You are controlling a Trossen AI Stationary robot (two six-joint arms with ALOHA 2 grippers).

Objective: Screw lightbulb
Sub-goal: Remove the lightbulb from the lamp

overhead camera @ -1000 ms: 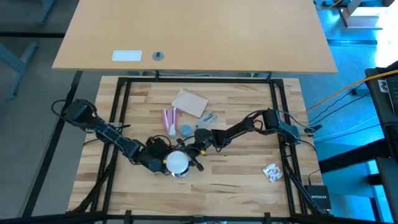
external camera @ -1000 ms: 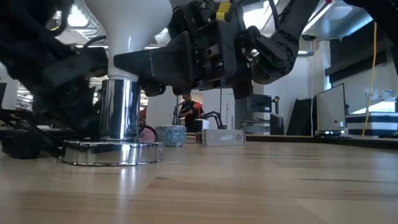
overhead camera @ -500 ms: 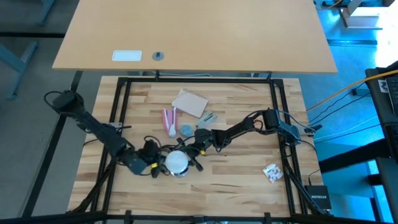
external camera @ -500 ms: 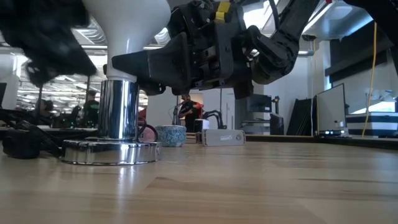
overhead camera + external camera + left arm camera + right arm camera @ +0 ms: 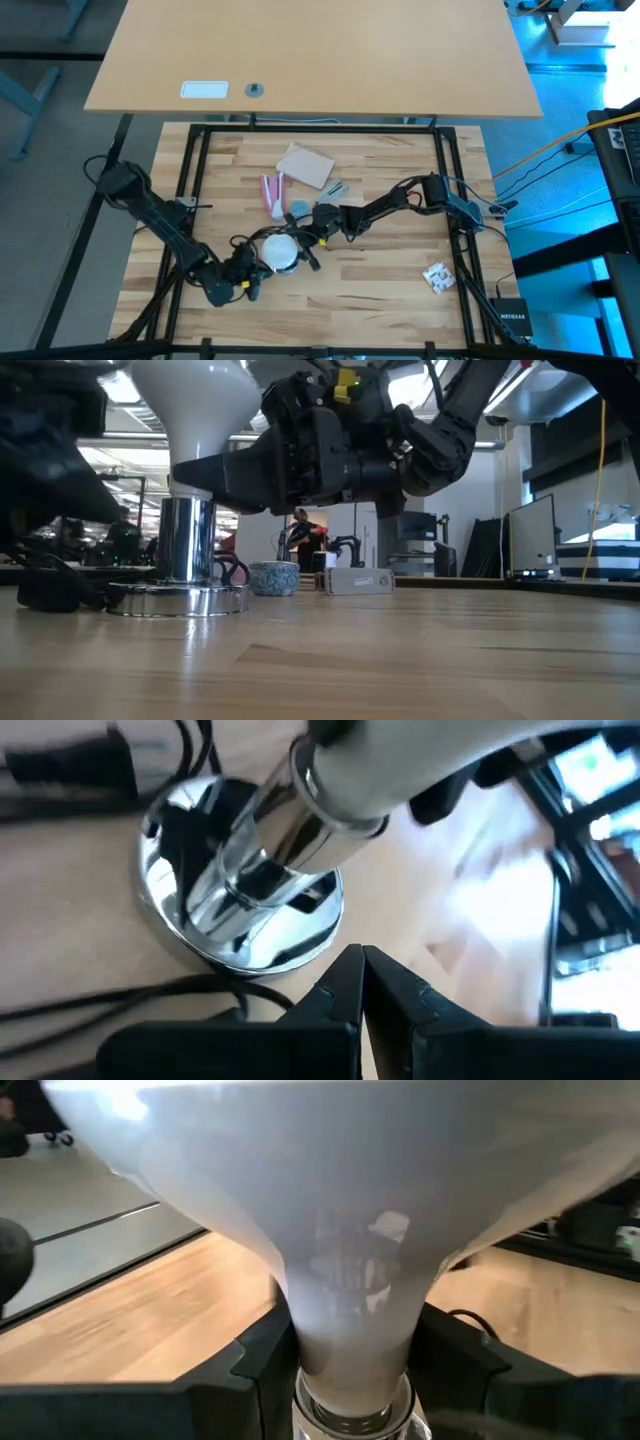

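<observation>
The lightbulb (image 5: 282, 252) stood upright near the middle of the counter (image 5: 380, 290), its dome uppermost and its narrow neck entering a chrome socket (image 5: 187, 540) on a round chrome base (image 5: 176, 600); its long axis was vertical. The right gripper (image 5: 350, 1370) was at the bulb's neck, jaws pinching it from either side just above the socket's rim, as the right wrist view showed plainly. The right arm was therefore the arm on the work, reaching in from the counter's right. The left gripper (image 5: 362, 982) lay off the bulb toward the front left of the counter, near but not touching the chrome base, with its jaws pressed together and nothing between them. In my judgement the coming move turns on rotation about that vertical axis: the right jaws sat level and square to the neck, so any turning would have to keep the bulb plumb in the socket. The base appeared unrestrained, since the left gripper held nothing, and it might turn or slide with the bulb. How far the thread had engaged could not be told. A black cord (image 5: 245, 240) ran from the base. The only legible writing was "NETGEAR" on a dark box (image 5: 513, 318) off the counter's right front corner; a small label-bearing device (image 5: 355, 581) behind the bulb could not be read.
</observation>
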